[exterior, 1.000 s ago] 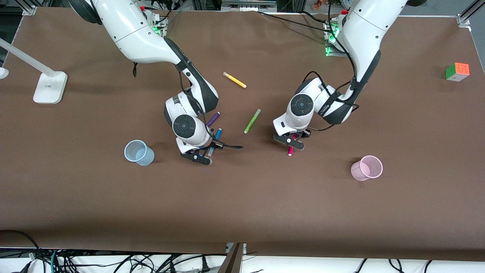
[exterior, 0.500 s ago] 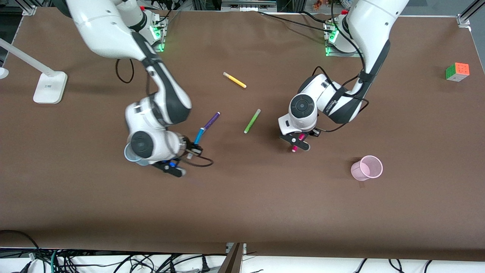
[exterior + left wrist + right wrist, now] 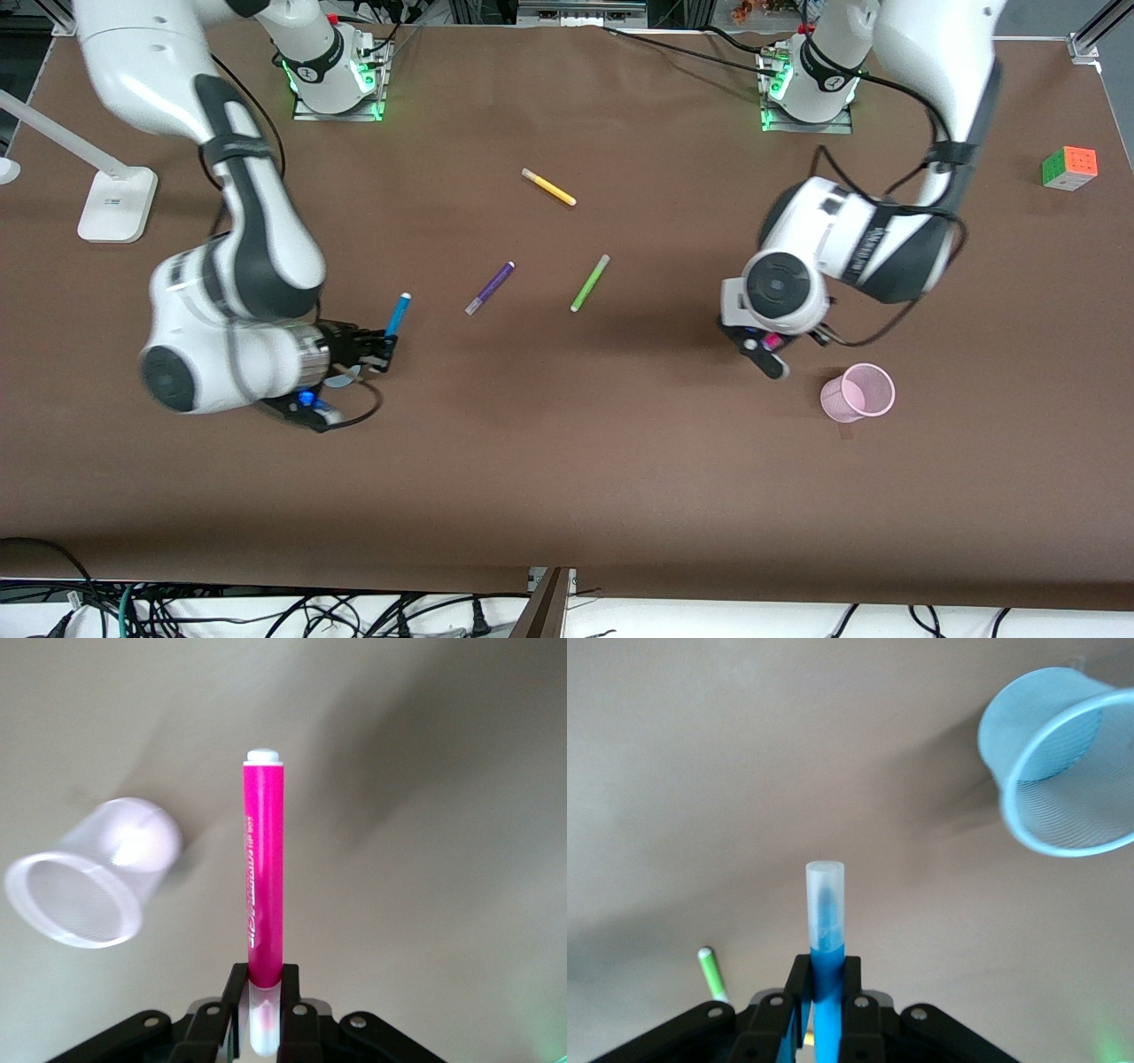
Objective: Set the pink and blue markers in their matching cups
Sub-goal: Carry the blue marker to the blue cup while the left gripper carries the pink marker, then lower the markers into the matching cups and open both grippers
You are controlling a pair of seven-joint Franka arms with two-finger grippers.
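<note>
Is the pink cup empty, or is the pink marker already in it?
Empty. The pink cup stands upright with nothing inside; the pink marker is clamped in the left gripper fingers beside it.

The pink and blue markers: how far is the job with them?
Neither marker is in its cup yet. The right end effector holds the blue marker near the blue cup; the left end effector holds the pink marker near the pink cup. Both drops remain.

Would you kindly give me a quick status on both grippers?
Left gripper shut on pink marker, beside pink cup. Right gripper shut on blue marker, near blue cup. Nothing in the way.
</note>
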